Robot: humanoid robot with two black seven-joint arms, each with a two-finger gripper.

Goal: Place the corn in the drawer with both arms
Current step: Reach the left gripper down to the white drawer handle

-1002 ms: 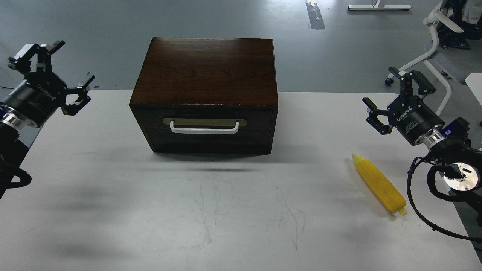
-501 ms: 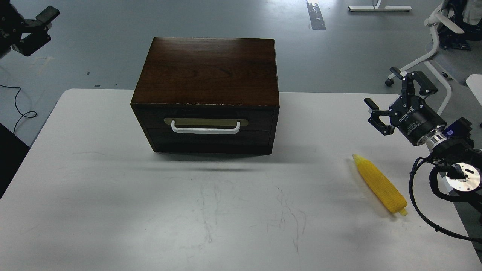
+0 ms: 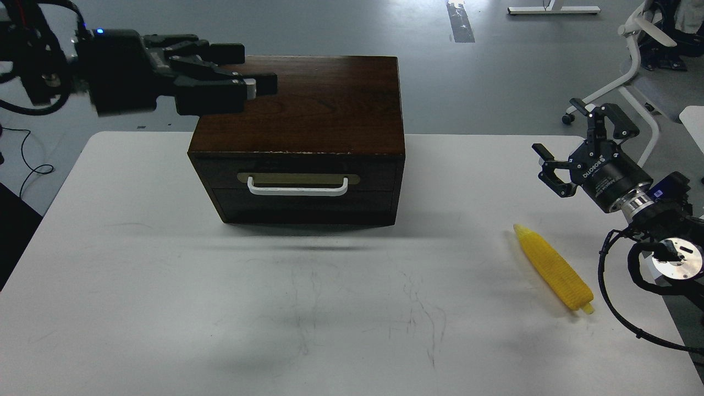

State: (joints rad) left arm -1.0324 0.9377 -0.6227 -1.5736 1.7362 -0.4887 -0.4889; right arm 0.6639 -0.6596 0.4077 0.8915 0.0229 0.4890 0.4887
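One bright yellow plastic corn cob (image 3: 553,268), long, tapered and ribbed, lies flat on the white surface (image 3: 165,275), well to the right of the dark wooden box cabinet (image 3: 300,110) and nearer to the viewer than its front. I judge it light and stiff, a little slippery and ready to roll, so the best hold is across its thick middle, where the ribs give grip. The right pincer (image 3: 572,159) hovers above and just behind the pointed end of the cob, apart from it, fingers spread. The left pincer (image 3: 242,82) reaches over the left part of the cabinet top; its fingers look close together, but I cannot tell surely. The drawer (image 3: 300,187) with its white bar handle (image 3: 297,190) is closed.
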